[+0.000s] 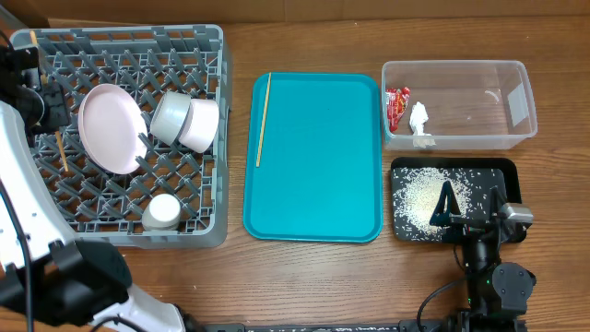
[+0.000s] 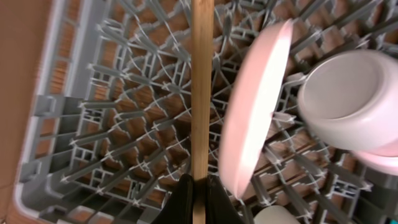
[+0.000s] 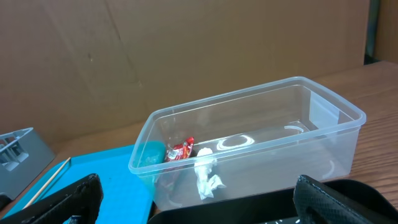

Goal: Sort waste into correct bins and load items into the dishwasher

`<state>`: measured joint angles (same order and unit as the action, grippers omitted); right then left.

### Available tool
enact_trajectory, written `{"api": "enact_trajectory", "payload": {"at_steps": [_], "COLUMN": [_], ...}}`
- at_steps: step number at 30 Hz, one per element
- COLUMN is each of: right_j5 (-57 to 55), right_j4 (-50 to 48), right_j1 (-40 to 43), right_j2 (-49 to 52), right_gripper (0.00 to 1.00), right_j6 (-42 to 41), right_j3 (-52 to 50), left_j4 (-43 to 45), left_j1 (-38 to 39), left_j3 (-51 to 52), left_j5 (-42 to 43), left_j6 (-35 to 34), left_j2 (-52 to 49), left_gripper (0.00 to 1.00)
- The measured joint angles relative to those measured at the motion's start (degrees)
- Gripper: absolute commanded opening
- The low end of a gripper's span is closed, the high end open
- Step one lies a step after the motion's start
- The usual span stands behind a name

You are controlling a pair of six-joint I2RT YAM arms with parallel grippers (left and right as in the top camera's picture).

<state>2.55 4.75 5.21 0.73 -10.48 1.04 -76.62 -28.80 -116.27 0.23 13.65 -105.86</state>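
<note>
The left claw (image 2: 199,190), gripping a wooden chopstick (image 2: 200,93), should lower it slowly between the dish rack (image 2: 93,130) pegs, beside the plate (image 2: 258,112); the right claw (image 3: 199,205) stands wide.

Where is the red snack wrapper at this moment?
The wrapper lies inside the clear tub, at its left end in the overhead view, beside the white tissue.

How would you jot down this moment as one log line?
left gripper: shut on chopstick over rack | right gripper: open over black tray | second chopstick: on teal tray | wrapper, tissue: in tub
</note>
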Motion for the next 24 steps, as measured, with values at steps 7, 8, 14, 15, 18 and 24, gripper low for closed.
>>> {"api": "enact_trajectory", "payload": {"at_steps": [7,8,14,15,18,24], "right_j5": [0.0,0.0,0.0,0.0,0.0,0.0], "right_j4": [0.0,0.0,0.0,0.0,0.0,0.0], "right_j1": [0.0,0.0,0.0,0.0,0.0,0.0], "right_j2": [0.0,0.0,0.0,0.0,0.0,0.0], "right_gripper": [1.00,1.00,1.00,1.00,1.00,1.00], "right_j6": [0.0,0.0,0.0,0.0,0.0,0.0], "right_j3": [0.0,0.0,0.0,0.0,0.0,0.0], "left_j4": [2.6,3.2,6.8,7.0,7.1,7.3], "left_j1": [-2.2,-2.6,-4.0,-4.0,-4.0,-4.0], "left_j3": [0.8,0.9,0.9,0.9,0.9,0.9], "left_j5": [0.2,0.2,1.6,1.7,2.0,2.0], "left_j6": [1.6,1.8,7.0,7.8,10.2,12.0], "left_j2": [-9.8,-10.9,-13.2,-13.7,-15.9,-19.2], "left_gripper": [0.04,0.04,0.04,0.05,0.08,1.00]}}
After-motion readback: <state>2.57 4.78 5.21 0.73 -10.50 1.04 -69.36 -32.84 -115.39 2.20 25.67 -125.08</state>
